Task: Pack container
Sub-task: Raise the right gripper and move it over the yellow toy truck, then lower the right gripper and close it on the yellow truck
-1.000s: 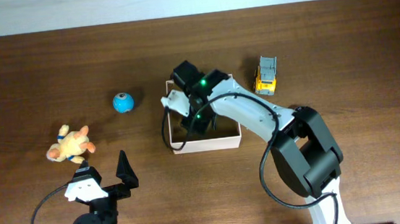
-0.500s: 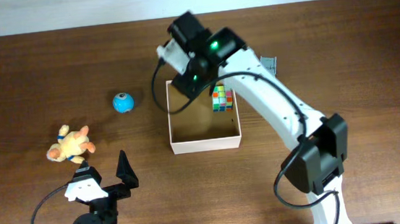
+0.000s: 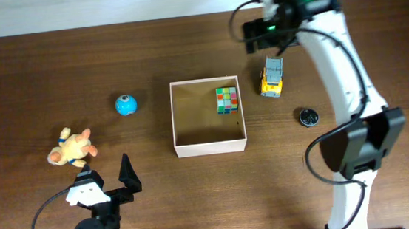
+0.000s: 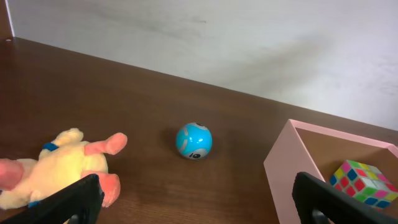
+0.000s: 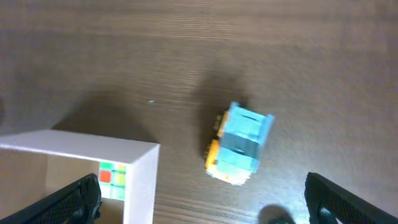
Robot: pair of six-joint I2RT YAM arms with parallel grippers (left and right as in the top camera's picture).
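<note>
The container (image 3: 211,147), a shallow white-walled box with a tan inside, stands mid-table and holds a multicoloured cube (image 3: 226,100) in its back right corner. My right gripper (image 3: 261,39) hangs open above the table behind a yellow and grey toy truck (image 3: 272,77). In the right wrist view the truck (image 5: 241,144) lies ahead of the open right gripper (image 5: 202,202), beside the container's corner (image 5: 140,180). My left gripper (image 3: 110,180) rests open near the front edge. Its view shows a plush toy (image 4: 56,168), a blue ball (image 4: 194,140) and the container wall (image 4: 289,180).
The plush toy (image 3: 71,147) and blue ball (image 3: 126,104) lie left of the container. A small black round object (image 3: 308,116) sits to its right, in front of the truck. A pale wall runs along the table's back edge.
My right gripper opened and left the cube in the container, then rose and swung to the back right, above the truck. The left arm stayed still.
</note>
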